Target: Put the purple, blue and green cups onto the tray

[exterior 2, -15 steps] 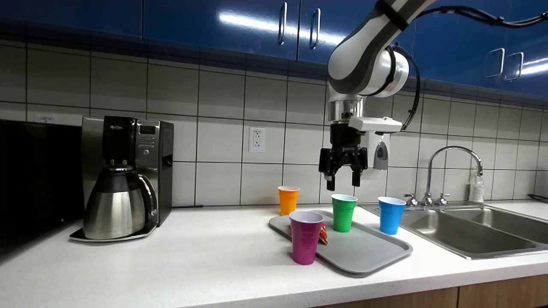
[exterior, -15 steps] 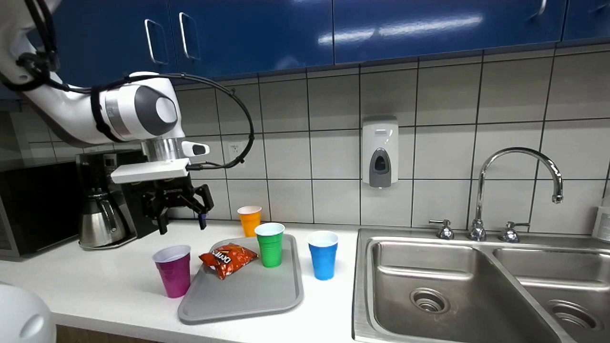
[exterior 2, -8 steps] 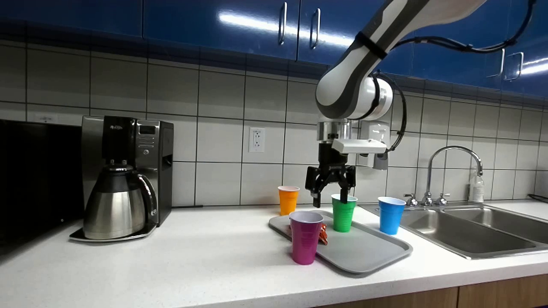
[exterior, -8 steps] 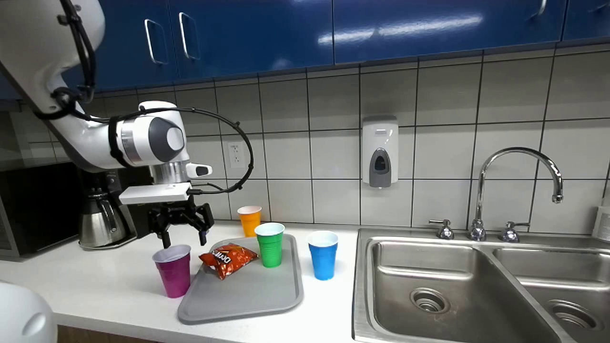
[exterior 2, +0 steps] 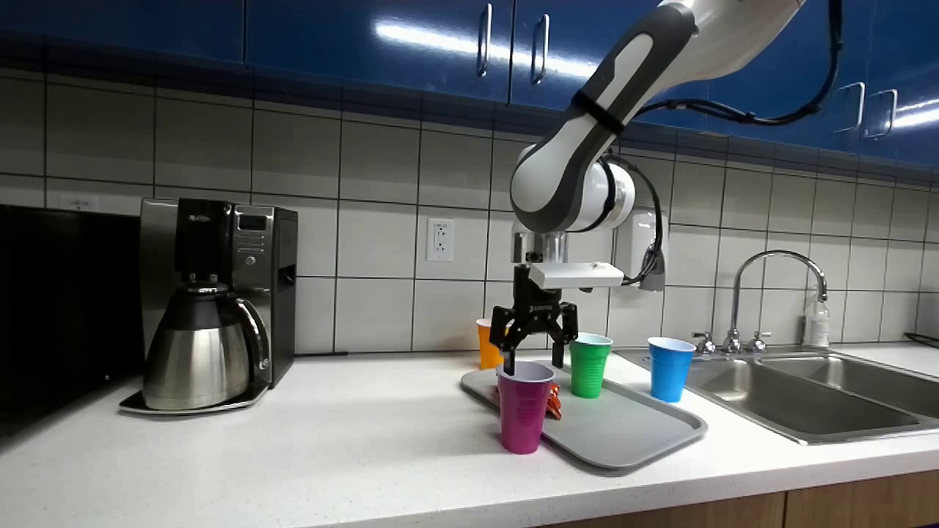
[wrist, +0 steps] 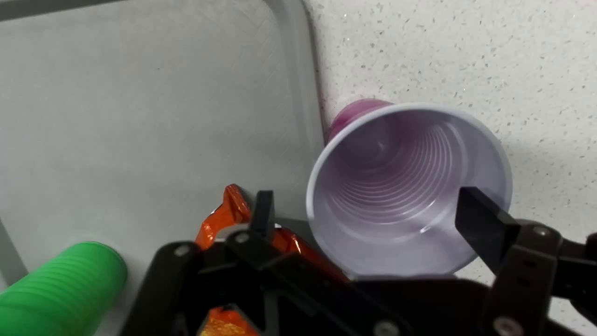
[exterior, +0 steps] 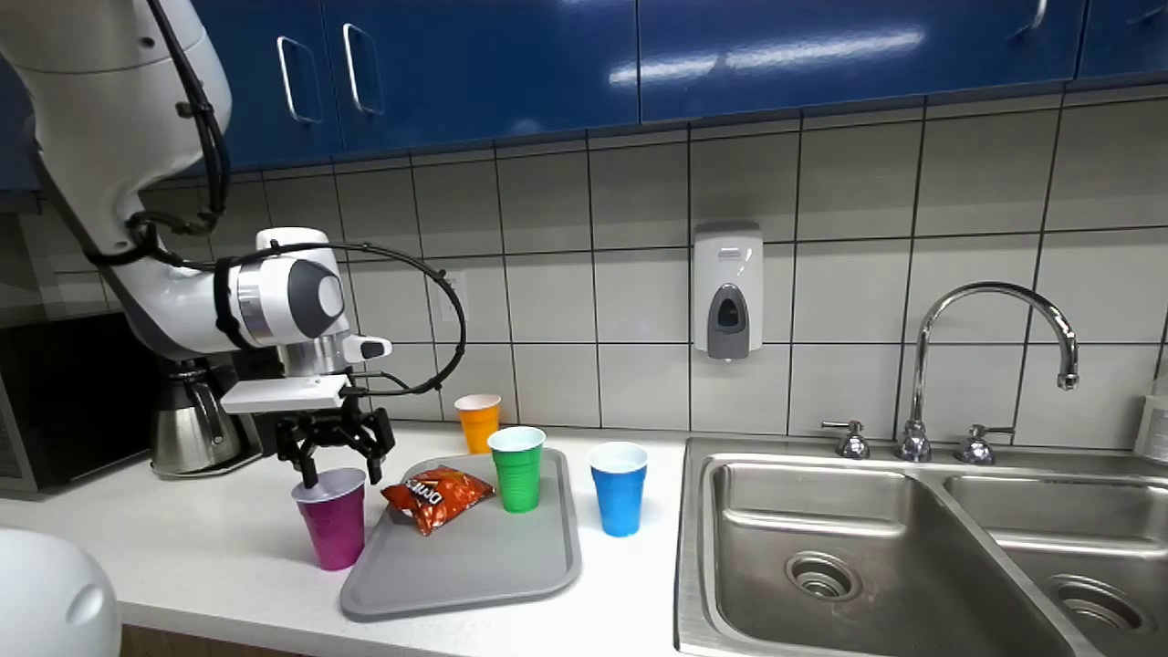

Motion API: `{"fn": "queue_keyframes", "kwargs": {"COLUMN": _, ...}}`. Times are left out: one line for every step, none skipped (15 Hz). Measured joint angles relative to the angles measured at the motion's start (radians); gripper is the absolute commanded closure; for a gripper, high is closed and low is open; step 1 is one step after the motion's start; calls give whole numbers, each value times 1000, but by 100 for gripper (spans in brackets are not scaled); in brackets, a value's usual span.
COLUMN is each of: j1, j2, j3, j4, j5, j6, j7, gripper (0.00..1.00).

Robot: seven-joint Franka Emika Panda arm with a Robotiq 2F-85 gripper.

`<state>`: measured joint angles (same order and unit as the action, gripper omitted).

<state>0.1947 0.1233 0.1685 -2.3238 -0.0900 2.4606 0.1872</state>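
Black first: saw fingers (wrist: 487, 228) spread wide, gripping nothing, at the mouth of the purple cup (wrist: 406, 186). Found that cup upright on the counter (wrist: 536, 70), just beside the grey tray (wrist: 154, 121), magenta outside, pale lilac and ridged within. Farther out, noted the green cup (exterior: 518, 474) on the tray, the blue cup (exterior: 620, 493) past it, on the counter.

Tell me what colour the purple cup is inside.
Pale lavender, pinker deeper in; the wrist view shows the inside of the purple cup best.
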Motion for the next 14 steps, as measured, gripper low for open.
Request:
{"fn": "queue_keyframes", "kwargs": {"j1": 1, "j2": 9, "j3": 0, "j4": 8, "j5": -12, "j6": 1, "j7": 7, "gripper": 0}}
{"fn": "queue_keyframes", "kwargs": {"j1": 2, "j2": 17, "j3": -2, "j4": 13, "j5": -24, "j6": 1, "j7": 14, "gripper": 0}}
{"fn": "queue_keyframes", "kwargs": {"j1": 2, "j2": 24, "j3": -4, "j4": 17, "j5": -33, "j6": 1, "j7": 17, "gripper": 0}}
{"fn": "queue_keyframes", "kwargs": {"j1": 2, "j2": 29, "j3": -8, "j4": 20, "j5": -39, "j6": 1, "j7": 18, "gripper": 0}}
{"fn": "queue_keyframes", "kwargs": {"j1": 2, "j2": 34, "j3": -13, "j4": 22, "j5": -42, "j6": 1, "j7": 18, "gripper": 0}}
{"fn": "queue_keyframes", "kwargs": {"j1": 2, "j2": 37, "j3": -19, "j4": 22, "j5": -44, "j6": 1, "j7": 18, "gripper": 0}}
{"fn": "queue_keyframes", "kwargs": {"j1": 2, "j2": 39, "j3": -25, "j4": 22, "j5": -47, "j6": 0, "j7": 18, "gripper": 0}}
{"fn": "queue_keyframes", "kwargs": {"j1": 2, "j2": 42, "j3": -32, "j4": 22, "j5": -49, "j6": 0, "j7": 18, "gripper": 0}}
{"fn": "queue_keyframes", "kwargs": {"j1": 1, "j2": 44, "j3": -37, "j4": 22, "j5": -50, "j6": 0, "j7": 18, "gripper": 0}}
{"fn": "queue_keyframes", "kwargs": {"j1": 1, "j2": 48, "j3": -41, "j4": 21, "j5": -51, "j6": 0, "j7": 18, "gripper": 0}}
{"fn": "queue_keyframes", "kwargs": {"j1": 1, "j2": 50, "j3": -43, "j4": 21, "j5": -52, "j6": 0, "j7": 18, "gripper": 0}}
{"fn": "queue_keyframes", "kwargs": {"j1": 1, "j2": 53, "j3": -44, "j4": 21, "j5": -52, "j6": 0, "j7": 18, "gripper": 0}}
{"fn": "queue_keyframes", "kwargs": {"j1": 2, "j2": 55, "j3": -45, "j4": 21, "j5": -52, "j6": 0, "j7": 18, "gripper": 0}}
{"fn": "queue_keyframes", "kwargs": {"j1": 2, "j2": 57, "j3": -45, "j4": 21, "j5": -52, "j6": 0, "j7": 18, "gripper": 25}}
